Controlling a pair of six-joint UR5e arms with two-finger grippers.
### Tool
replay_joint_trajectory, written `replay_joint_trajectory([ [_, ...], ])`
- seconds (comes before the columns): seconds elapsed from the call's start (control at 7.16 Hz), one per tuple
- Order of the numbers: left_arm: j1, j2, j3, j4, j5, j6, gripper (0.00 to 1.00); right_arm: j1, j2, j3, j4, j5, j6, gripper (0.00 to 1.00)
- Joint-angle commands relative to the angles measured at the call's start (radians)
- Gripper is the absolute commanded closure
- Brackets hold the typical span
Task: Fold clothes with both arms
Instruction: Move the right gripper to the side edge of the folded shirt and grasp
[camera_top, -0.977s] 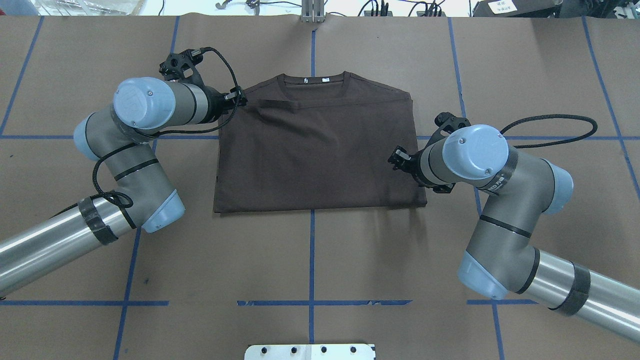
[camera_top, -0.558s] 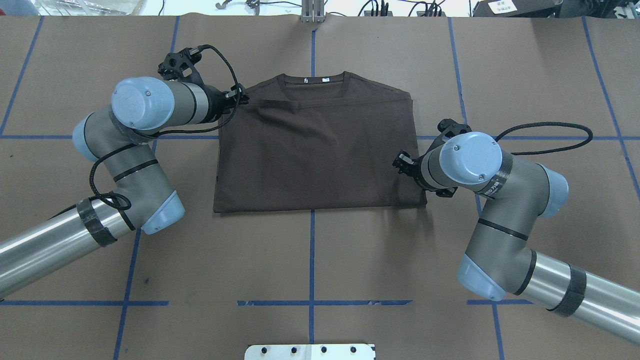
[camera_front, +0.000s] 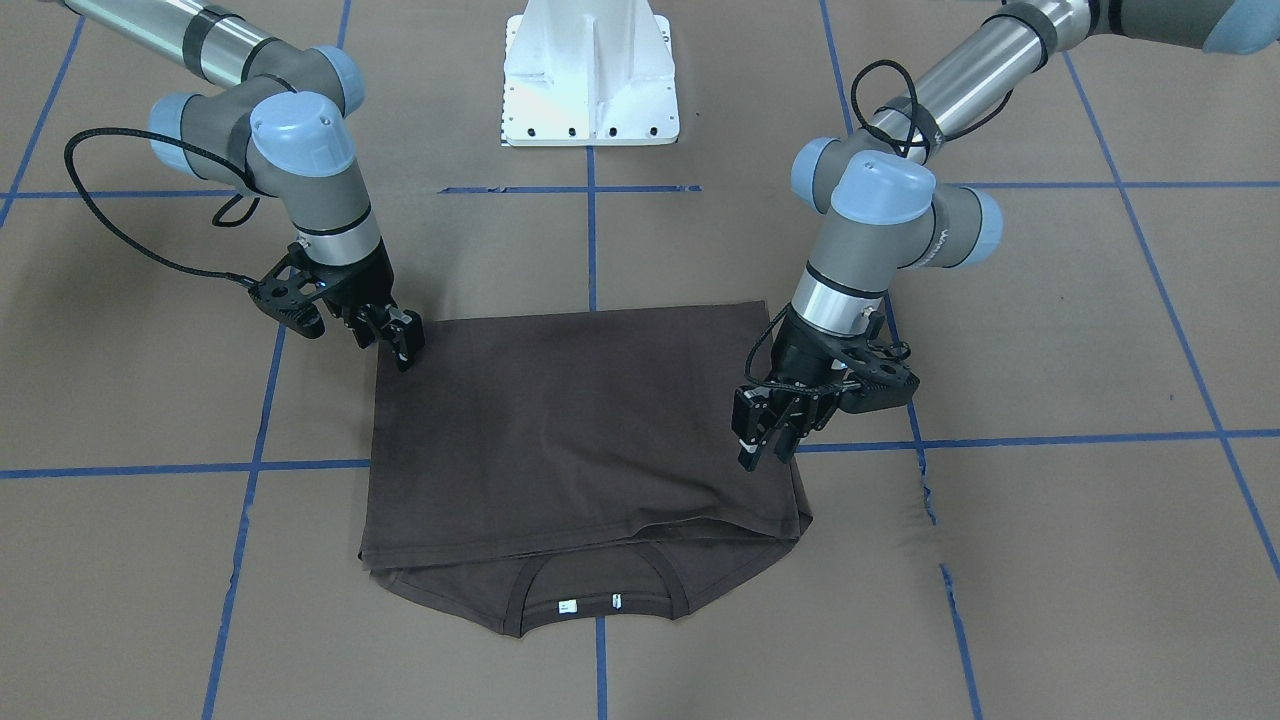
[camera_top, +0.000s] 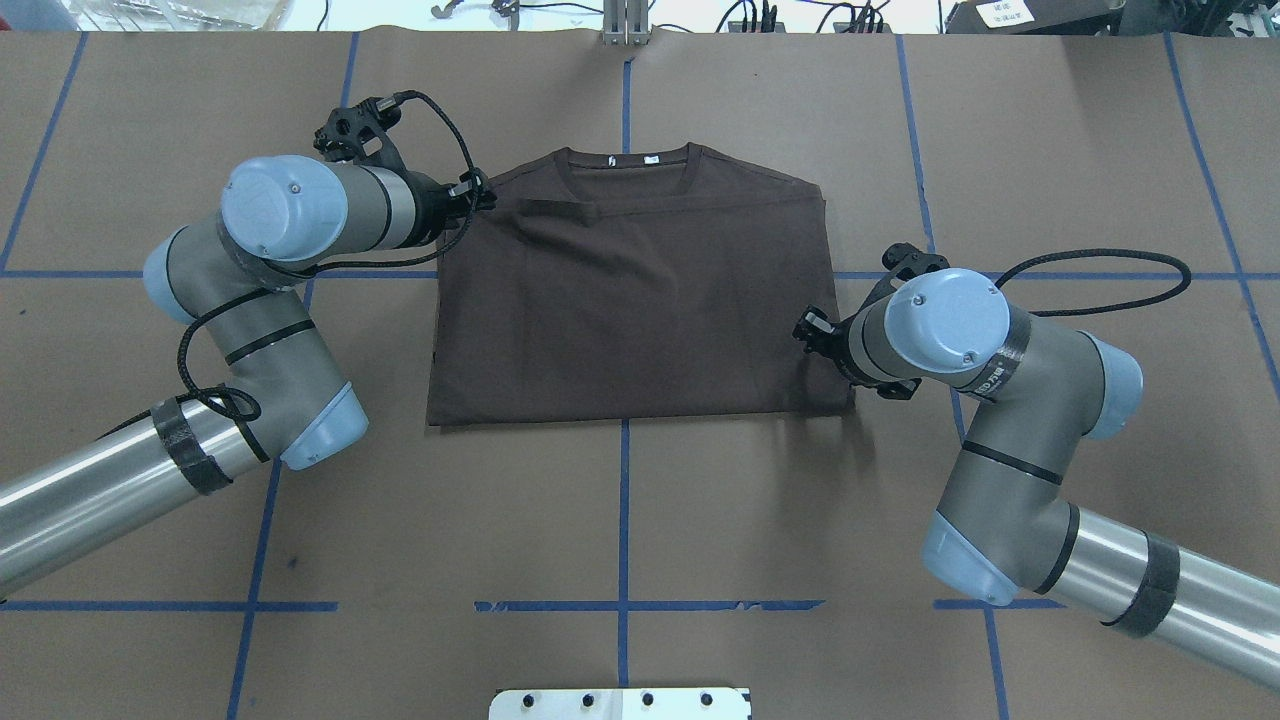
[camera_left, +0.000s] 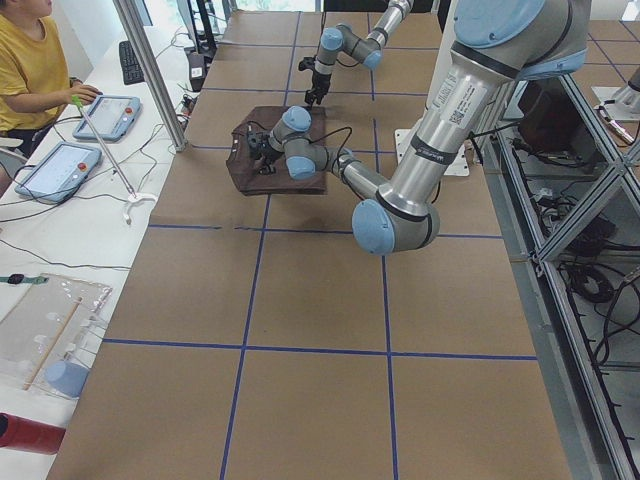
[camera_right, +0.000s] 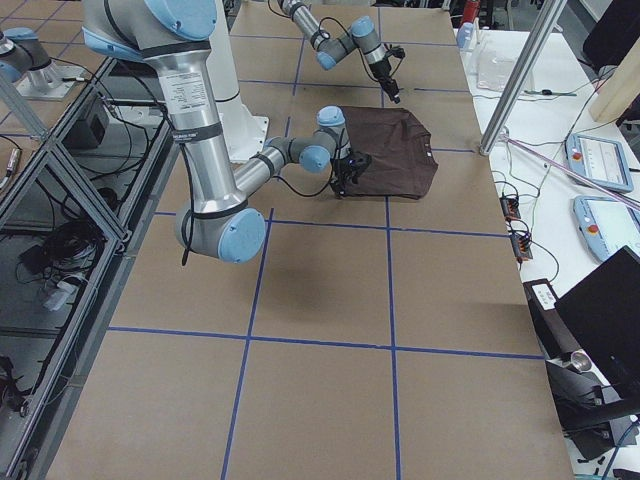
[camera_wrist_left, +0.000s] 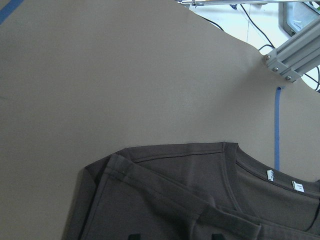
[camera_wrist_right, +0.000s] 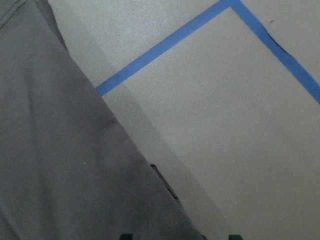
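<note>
Front view: the dark brown T-shirt lies folded into a rectangle on the paper-covered table. Its ribbed collar and white neck tags are at the edge far from my base.
Overhead: my left gripper is at the shirt's far left shoulder corner. My right gripper is at its right edge, toward the near corner.
Side views: the shirt lies mid-table between my arms. My fingers are too small to judge here.
Left wrist: my left fingertips stand apart over the folded shoulder.
Right wrist: my right fingertips are spread, with the shirt's edge between them and a blue tape line beyond.
</note>
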Motion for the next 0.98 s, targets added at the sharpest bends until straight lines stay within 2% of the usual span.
replay_joint_trajectory([
  [0.0,0.001,-0.001,0.001,0.0,0.001,0.001,0.43,-0.025,-0.054,0.06,-0.004,0.001,0.009,0.3],
  [0.42,0.001,-0.001,0.001,0.002,0.001,0.0,0.43,-0.056,-0.051,0.045,-0.002,-0.004,0.01,0.31],
  [0.56,-0.001,-0.001,0.001,0.003,0.003,0.0,0.43,-0.056,-0.05,0.041,-0.002,-0.005,0.01,0.35],
  [0.7,-0.001,0.004,0.001,0.003,0.003,0.0,0.43,-0.056,-0.047,0.041,-0.002,-0.005,0.01,0.45],
  [0.84,-0.001,0.015,-0.002,0.003,0.003,0.0,0.43,-0.057,-0.042,0.037,-0.004,-0.008,0.01,0.46],
])
